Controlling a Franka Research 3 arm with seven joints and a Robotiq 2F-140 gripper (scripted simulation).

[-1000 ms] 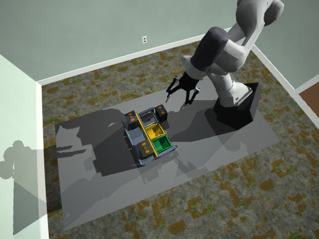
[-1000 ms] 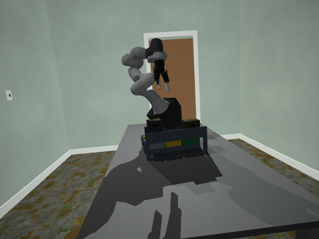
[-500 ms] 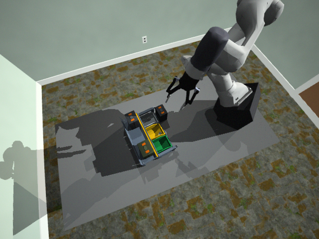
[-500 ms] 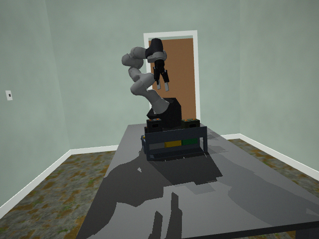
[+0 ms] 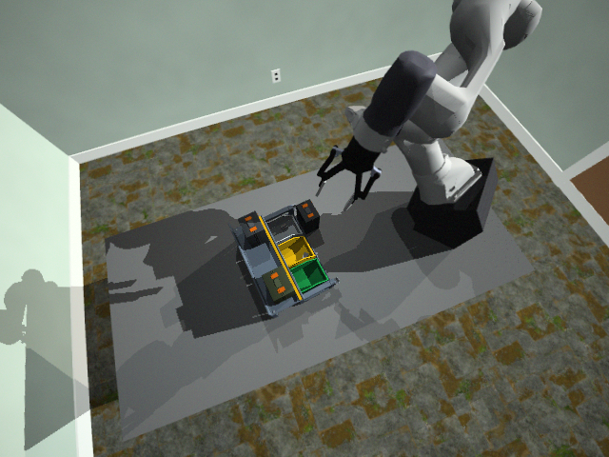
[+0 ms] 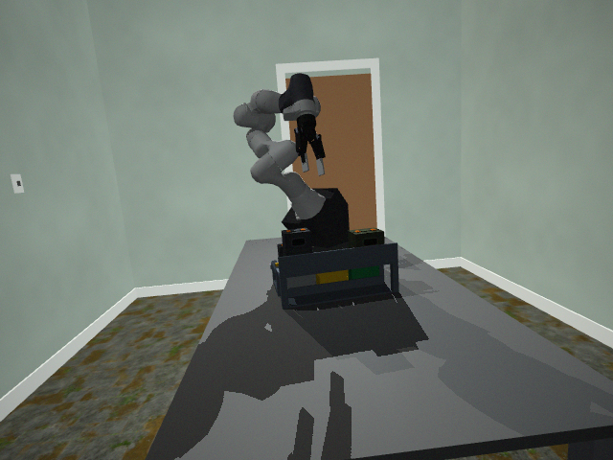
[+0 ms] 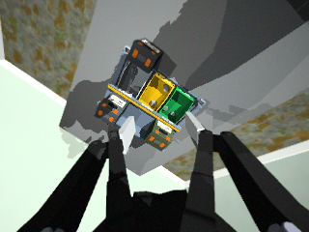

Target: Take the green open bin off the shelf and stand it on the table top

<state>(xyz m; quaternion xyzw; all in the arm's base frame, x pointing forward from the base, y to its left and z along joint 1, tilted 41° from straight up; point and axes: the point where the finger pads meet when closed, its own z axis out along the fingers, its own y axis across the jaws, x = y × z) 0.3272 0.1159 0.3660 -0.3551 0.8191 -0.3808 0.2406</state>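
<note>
The green open bin [image 5: 308, 276] [image 6: 365, 272] [image 7: 180, 102] stands on the shelf [image 5: 256, 260] [image 6: 337, 262] at one end of the row, with small grey round parts visible inside in the wrist view. The yellow bin [image 5: 296, 251] [image 6: 332, 276] [image 7: 155, 93] is right beside it, also holding parts. A dark grey or clear bin [image 5: 285, 230] is on the yellow bin's other side, its contents unclear. My gripper [image 5: 332, 200] [image 6: 313, 172] [image 7: 159, 121] is open and empty, high above the table and away from the bins.
An olive box [image 5: 278, 284] [image 6: 366, 238] [image 7: 159, 136] and a dark box [image 5: 251, 228] [image 6: 297, 241] [image 7: 110, 107] stand on the shelf's top behind the yellow rail [image 5: 280, 256]. Another dark box [image 5: 307, 216] [image 7: 146, 54] is at the shelf's front corner by the dark bin.
</note>
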